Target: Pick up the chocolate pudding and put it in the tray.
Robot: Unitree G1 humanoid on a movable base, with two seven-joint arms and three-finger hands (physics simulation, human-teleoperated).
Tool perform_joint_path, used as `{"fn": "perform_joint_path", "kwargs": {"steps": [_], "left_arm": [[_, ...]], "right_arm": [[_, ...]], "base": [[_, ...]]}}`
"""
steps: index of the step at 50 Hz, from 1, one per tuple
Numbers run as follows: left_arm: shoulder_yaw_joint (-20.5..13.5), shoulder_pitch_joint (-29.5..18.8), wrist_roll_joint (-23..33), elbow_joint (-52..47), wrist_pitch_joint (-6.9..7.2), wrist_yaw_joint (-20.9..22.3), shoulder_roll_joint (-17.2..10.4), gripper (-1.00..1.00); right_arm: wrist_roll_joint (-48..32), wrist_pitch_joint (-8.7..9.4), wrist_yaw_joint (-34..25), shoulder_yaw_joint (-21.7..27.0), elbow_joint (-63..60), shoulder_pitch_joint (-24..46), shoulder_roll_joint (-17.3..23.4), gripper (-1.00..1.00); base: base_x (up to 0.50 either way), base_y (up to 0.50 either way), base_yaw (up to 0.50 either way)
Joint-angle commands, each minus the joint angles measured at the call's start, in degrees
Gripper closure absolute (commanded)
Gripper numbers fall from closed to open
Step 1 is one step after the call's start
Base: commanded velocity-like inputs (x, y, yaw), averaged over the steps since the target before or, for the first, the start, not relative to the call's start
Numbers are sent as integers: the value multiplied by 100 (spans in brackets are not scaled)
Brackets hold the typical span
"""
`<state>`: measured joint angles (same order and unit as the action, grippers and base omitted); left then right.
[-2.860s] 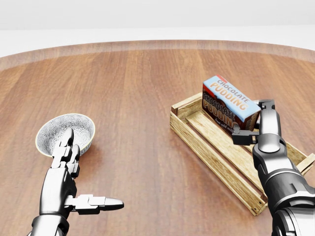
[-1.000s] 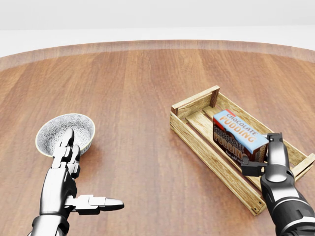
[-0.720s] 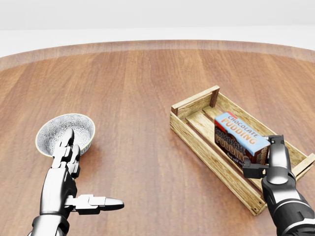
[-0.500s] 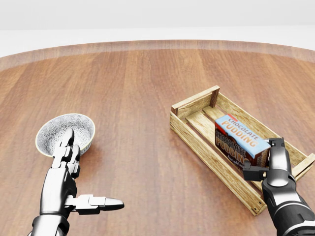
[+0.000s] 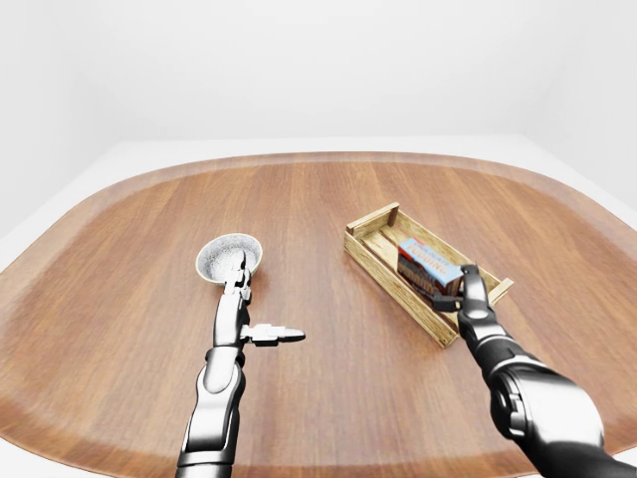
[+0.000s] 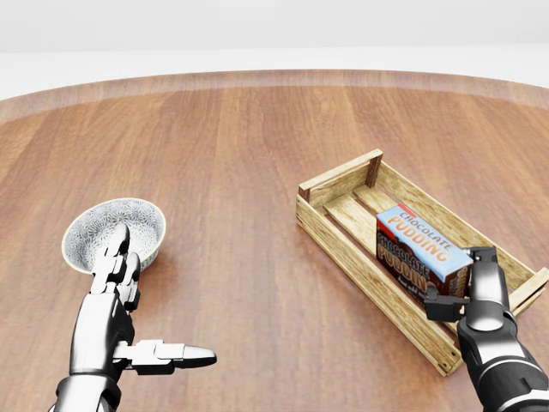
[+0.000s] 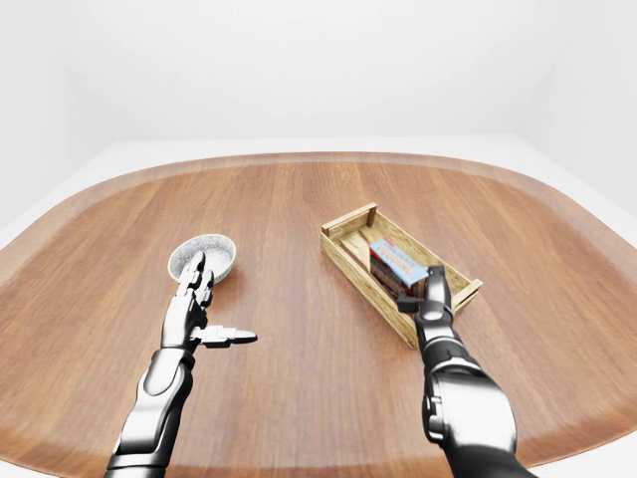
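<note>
Right robot hand (image 6: 467,287) sits at the near end of the chocolate pudding box (image 6: 420,250), its fingers (image 6: 442,306) wrapped against the box's lower-right end, so it reads as still gripping the carton. The box lies inside the wooden tray (image 6: 339,182), long side running along the tray's length, resting low between the slatted walls toward the tray's lower-right half in the head view. Whether its underside fully touches the tray floor cannot be told from these views, though it looks seated or very nearly so.

Judged against the task, the pick-up is done and the carton is within the tray's walls; what appears left is letting go and lifting the hand clear without dragging the box along or tipping it against the tray's side.

The left robot hand (image 6: 129,318) hovers over the tabletop (image 6: 249,146) with fingers spread and thumb out, grasping nothing; its fingertips (image 6: 117,245) overlap the rim of the patterned bowl (image 6: 103,223) in the head view, and whether they touch it is unclear.
</note>
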<state>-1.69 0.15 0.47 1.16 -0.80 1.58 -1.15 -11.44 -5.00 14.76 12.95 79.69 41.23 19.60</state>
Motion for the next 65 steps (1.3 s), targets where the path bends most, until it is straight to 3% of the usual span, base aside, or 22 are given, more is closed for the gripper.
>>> {"fn": "perform_joint_path", "kwargs": {"steps": [1, 2, 3, 4, 27, 30, 39, 51, 65], "left_arm": [[-16, -8, -102, -43, 96, 75, 15, -100], [-16, -8, -102, -43, 96, 75, 15, -100], [-16, -8, -102, -43, 96, 76, 15, -100], [-17, -9, -103, -43, 94, 76, 15, -100], [-17, -8, -103, -43, 96, 77, 16, -100], [-16, -8, -102, -44, 98, 77, 15, -100], [-16, -8, -102, -44, 98, 77, 15, -100], [-28, -24, -127, 26, 55, 86, 16, -100], [-19, -27, -133, -19, 115, 63, 18, -100]], "right_arm": [[28, 0, 86, 34, -193, 48, 15, 100], [41, 0, 64, 37, -196, 60, 18, 100], [49, 0, 81, 41, -197, 62, 19, 70], [129, 0, 76, 98, -200, 87, 28, -100], [197, 0, 149, 73, -198, 72, 38, -100], [191, 0, 293, 85, -201, 79, 64, -100], [43, 0, 1524, 63, -239, 223, 367, -100], [-252, 0, 1524, -62, -325, 463, 638, -100], [-442, 0, 1524, -168, -482, 907, 872, -100]], "base": [[0, 0, 0], [0, 0, 0], [0, 0, 0], [0, 0, 0], [0, 0, 0], [0, 0, 0], [0, 0, 0], [0, 0, 0], [0, 0, 0]]}}
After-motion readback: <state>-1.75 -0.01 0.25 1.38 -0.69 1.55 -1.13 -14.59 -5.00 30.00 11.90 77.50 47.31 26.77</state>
